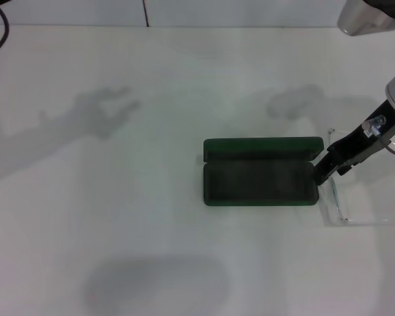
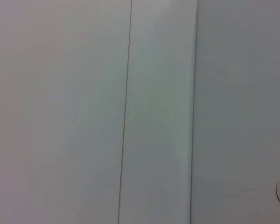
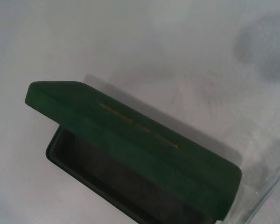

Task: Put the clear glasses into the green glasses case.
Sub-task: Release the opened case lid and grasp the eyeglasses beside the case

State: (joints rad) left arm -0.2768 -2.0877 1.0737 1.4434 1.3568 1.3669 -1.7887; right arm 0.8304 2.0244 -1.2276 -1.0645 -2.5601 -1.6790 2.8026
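1. clear glasses (image 1: 355, 201) lie on the white table (image 1: 118, 197), just beside the right end of the green glasses case (image 1: 260, 183). frame is see-through, so only faint edges & one thin temple show.
2. glasses are outside the case, not in it; the front of the frame runs along the case's right end, close to it. can't tell if touching.
3. case is open: dark-lined tray toward the robot, lid (image 1: 263, 147) hinged up on the far side. right wrist view shows the lid (image 3: 130, 140) tilted over the tray w/ a thin gold mark on it; a bit of clear glasses frame (image 3: 270, 196) shows at that pic's edge.
4. right gripper (image 1: 324, 172) is low at the case's right end, right at the glasses, dark fingers pointing down-left. its fingers are part open; can't tell if they grip anything.
5. left gripper isn't seen in any view; left wrist cam only shows a plain pale surface w/ a thin seam.
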